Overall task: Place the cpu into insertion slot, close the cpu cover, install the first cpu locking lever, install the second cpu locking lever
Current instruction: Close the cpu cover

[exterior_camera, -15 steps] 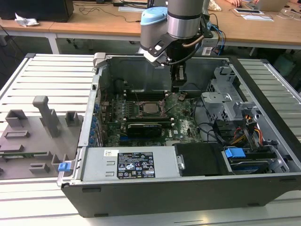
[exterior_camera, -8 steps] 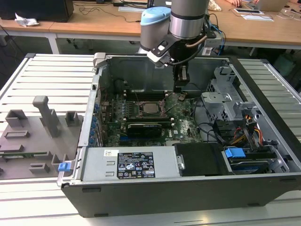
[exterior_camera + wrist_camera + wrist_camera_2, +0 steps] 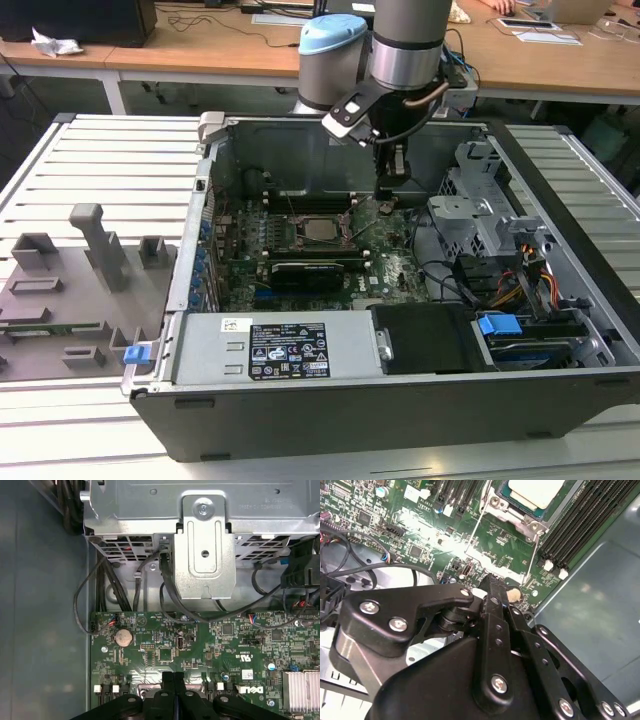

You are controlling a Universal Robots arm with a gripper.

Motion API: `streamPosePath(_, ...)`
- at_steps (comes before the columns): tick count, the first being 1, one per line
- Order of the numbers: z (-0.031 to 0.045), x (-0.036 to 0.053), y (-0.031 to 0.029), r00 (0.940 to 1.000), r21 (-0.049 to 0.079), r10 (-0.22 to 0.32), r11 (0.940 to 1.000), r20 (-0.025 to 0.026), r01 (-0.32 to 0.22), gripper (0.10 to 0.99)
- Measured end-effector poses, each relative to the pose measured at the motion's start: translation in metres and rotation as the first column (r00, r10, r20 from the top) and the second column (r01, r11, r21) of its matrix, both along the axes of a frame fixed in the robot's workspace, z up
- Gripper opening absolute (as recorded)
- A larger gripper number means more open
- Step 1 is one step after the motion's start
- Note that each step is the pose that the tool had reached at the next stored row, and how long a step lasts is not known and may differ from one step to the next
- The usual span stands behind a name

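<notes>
Exterior view: your claw (image 3: 388, 186), pressed together, hangs low over the green board (image 3: 400, 272) near the case's (image 3: 290, 150) far wall; the cpu (image 3: 322, 228) sits in the insertion slot (image 3: 296, 230) just beside it.

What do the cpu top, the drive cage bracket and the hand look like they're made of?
The cpu: pale silvery matte top, likely plated metal. The drive cage bracket: bare sheet metal, probably steel, judging by its dull grey sheen, folded edges and stamped slot. The hand: matte black links with bright screws, metal or hard plastic, hard to tell.
</notes>
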State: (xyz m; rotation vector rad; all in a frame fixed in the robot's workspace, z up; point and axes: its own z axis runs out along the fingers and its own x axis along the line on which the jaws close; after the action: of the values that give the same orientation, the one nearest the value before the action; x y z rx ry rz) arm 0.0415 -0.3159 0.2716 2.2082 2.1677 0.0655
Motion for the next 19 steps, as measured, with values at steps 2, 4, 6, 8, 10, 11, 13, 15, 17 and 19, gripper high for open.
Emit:
streamPosePath(2,-0.0008,0.0,0.0,1.0,0.0,0.0,1.0,0.0,0.0,0.106)
streamPosePath(4,-0.0018,0.0002,0.0,1.0,0.0,0.0,1.0,-0.0002,0.0,0.106)
streamPosePath(6,-0.0026,0.0004,0.0,1.0,0.0,0.0,1.0,-0.0005,0.0,0.106)
streamPosePath(8,-0.0035,0.0019,0.0,1.0,0.0,0.0,1.0,-0.0013,0.0,0.106)
streamPosePath(10,-0.0048,0.0066,0.0001,1.0,0.0,0.0,1.0,-0.0043,0.0,0.106)
streamPosePath(11,-0.0066,0.009,0.0,1.0,0.0,0.001,1.0,-0.0064,-0.001,0.106)
streamPosePath(13,-0.0097,0.0114,0.0,1.0,0.0,0.002,1.0,-0.0095,-0.002,0.106)
streamPosePath(15,-0.0143,0.0126,0.0,0.9999,0.0,0.004,1.0,-0.0106,-0.004,0.106)
streamPosePath(17,-0.0169,0.0135,0.0,0.9999,0.0,0.005,1.0,-0.0107,-0.005,0.106)
streamPosePath(19,-0.019,0.0144,0.0,0.9999,0.0,0.005,1.0,-0.0107,-0.005,0.106)
